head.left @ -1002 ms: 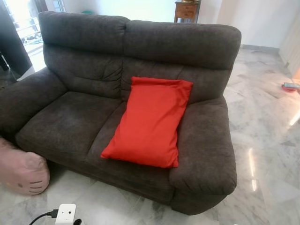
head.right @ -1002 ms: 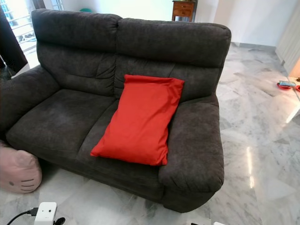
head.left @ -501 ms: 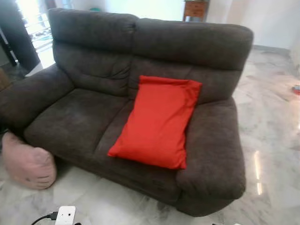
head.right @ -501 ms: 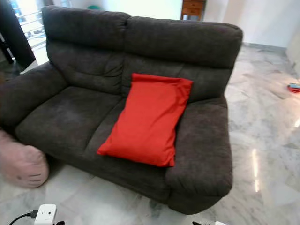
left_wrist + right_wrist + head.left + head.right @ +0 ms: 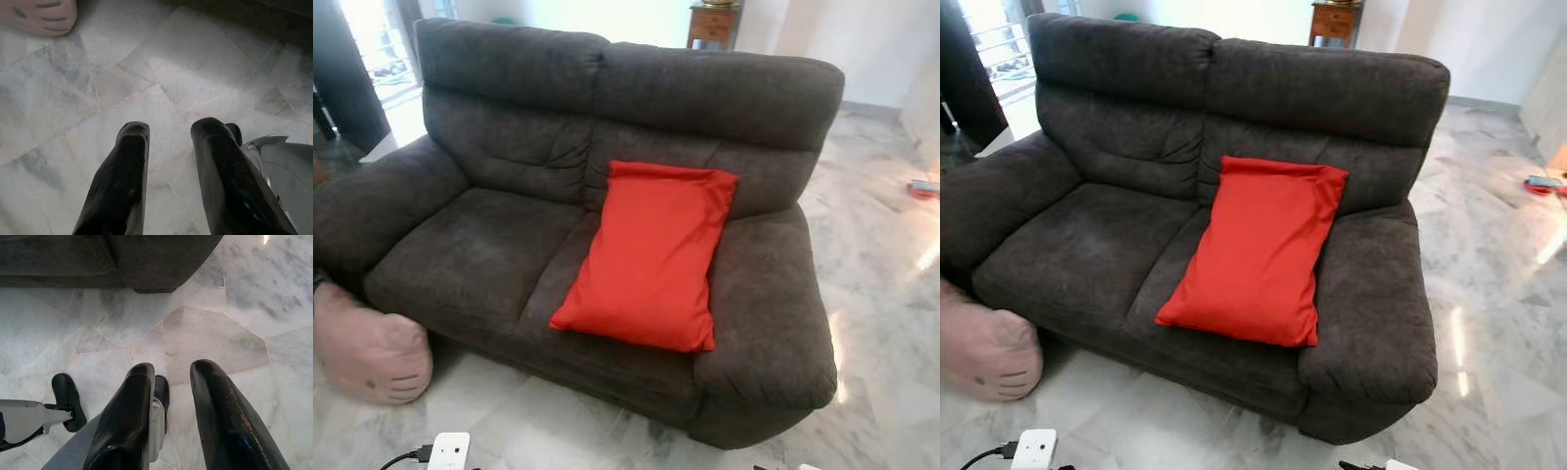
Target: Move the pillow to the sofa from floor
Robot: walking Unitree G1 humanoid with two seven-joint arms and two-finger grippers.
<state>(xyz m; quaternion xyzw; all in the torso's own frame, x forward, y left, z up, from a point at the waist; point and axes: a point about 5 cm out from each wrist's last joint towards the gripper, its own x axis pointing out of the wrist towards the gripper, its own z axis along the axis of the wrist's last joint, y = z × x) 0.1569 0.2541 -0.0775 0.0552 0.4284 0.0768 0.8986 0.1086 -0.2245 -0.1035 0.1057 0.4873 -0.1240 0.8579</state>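
A red pillow (image 5: 648, 255) lies on the right seat of the dark grey sofa (image 5: 480, 245), its top leaning against the backrest beside the right armrest. A pink plush cushion (image 5: 367, 352) with a cartoon face sits on the marble floor at the sofa's front left corner. My left gripper (image 5: 168, 129) hangs open over bare floor, with the pink cushion (image 5: 44, 14) some way beyond its fingertips. My right gripper (image 5: 171, 369) hangs open above the floor near the sofa's front corner (image 5: 146, 259). Neither holds anything.
A white camera with a black cable is mounted on my left wrist. Marble floor (image 5: 881, 294) stretches to the right of the sofa. A wooden side table (image 5: 713, 22) stands behind the sofa. A small item (image 5: 922, 186) lies on the floor far right.
The view has shifted and turned slightly, so the camera moved. The red pillow stays where it lay on the sofa, and the pink cushion stays on the floor.
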